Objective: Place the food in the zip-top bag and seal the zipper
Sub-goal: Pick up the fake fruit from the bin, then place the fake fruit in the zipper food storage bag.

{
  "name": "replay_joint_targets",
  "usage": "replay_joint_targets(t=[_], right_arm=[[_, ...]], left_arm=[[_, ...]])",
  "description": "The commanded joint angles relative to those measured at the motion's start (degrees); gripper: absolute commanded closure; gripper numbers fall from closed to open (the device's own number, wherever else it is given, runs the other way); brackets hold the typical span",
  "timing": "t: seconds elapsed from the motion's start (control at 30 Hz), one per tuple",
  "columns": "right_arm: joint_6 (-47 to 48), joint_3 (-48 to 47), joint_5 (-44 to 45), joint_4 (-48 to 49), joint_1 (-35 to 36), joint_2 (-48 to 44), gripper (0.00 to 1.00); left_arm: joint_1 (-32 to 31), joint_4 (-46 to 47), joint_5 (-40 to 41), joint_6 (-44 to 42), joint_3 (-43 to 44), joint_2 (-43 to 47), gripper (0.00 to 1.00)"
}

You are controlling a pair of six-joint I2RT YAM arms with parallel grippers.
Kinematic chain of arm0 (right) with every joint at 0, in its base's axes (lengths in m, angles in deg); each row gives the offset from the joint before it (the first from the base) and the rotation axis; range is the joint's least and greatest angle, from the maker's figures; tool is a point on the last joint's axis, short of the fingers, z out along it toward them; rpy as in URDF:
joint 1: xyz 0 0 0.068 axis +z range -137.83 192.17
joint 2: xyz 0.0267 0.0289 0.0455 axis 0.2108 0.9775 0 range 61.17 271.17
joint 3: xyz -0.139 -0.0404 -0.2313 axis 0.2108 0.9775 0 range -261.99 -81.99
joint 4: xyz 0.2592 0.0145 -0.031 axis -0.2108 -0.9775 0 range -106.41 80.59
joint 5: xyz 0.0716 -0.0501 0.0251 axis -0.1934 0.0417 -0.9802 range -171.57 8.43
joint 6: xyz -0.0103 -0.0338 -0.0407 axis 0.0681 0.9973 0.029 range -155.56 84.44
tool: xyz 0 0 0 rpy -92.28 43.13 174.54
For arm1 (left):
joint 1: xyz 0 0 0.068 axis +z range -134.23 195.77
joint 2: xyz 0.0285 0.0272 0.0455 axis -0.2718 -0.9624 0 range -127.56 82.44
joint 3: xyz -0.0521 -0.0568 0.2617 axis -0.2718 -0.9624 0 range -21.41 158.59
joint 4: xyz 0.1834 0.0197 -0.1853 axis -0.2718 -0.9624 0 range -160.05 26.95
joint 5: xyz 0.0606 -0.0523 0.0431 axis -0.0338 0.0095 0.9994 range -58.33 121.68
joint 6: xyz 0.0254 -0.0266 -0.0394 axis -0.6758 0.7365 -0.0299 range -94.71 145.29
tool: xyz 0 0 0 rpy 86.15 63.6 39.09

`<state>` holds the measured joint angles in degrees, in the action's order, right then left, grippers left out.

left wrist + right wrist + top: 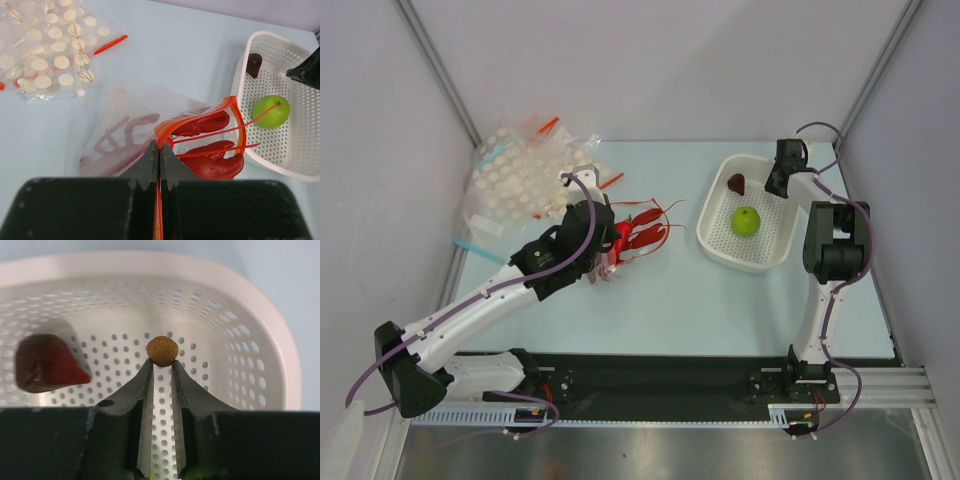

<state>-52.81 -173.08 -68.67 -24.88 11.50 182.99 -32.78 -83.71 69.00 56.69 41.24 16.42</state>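
The red lobster [215, 165] lies tail-first in the clear zip-top bag [125, 115], with its claws and feelers sticking out of the open mouth. In the top view the lobster [645, 232] sits left of centre on the table. My left gripper [159, 147] is shut on the bag's red zipper [237, 125] at one end of the mouth. My right gripper [162, 362] is inside the white basket [280, 340], and its fingertips pinch a small brown ball [162, 351]. From above, the right gripper [778, 185] hangs over the basket's far corner.
The basket [705, 235] at the right also holds a green fruit [746, 221] and a dark red piece [42, 362]. Clear bags printed with cream dots [515, 180] are piled at the far left. Grey walls close in both sides.
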Motion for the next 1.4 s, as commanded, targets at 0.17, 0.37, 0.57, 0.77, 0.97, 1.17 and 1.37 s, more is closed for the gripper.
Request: replay_joint_targets(t=[0.17, 0.37, 0.57, 0.77, 0.97, 1.17, 1.37], right_arm=[[1.2, 0.3, 1.3, 5.6, 0.5, -4.6, 0.81], [1.0, 5.3, 0.5, 8.8, 2.4, -10.1, 0.82], [0.9, 13.5, 1.8, 11.2, 10.3, -21.1, 0.83], [0.9, 21.4, 4.8, 11.3, 19.8, -36.0, 0.84], [-0.5, 31.0, 4.1, 11.9, 30.3, -52.6, 0.83], [1.2, 33.2, 4.2, 10.7, 43.8, -59.7, 0.83], [5.5, 32.0, 4.8, 11.5, 54.6, -57.0, 0.83]], left_arm=[[0.4, 2.5, 0.9, -0.8, 1.3, 0.6, 1.0], [0.4, 2.6, 0.7, -0.8, 1.3, 0.5, 1.0], [0.4, 2.6, -0.7, -0.6, 1.5, 0.3, 1.0], [0.4, 2.6, -0.5, -0.6, 1.5, 0.3, 1.0], [0.4, 2.6, -0.6, -0.6, 1.7, 0.3, 1.0], [0.4, 2.5, -0.7, -1.0, 1.9, 0.0, 1.0], [0.4, 2.4, -0.9, -0.8, 1.8, 0.5, 1.0]])
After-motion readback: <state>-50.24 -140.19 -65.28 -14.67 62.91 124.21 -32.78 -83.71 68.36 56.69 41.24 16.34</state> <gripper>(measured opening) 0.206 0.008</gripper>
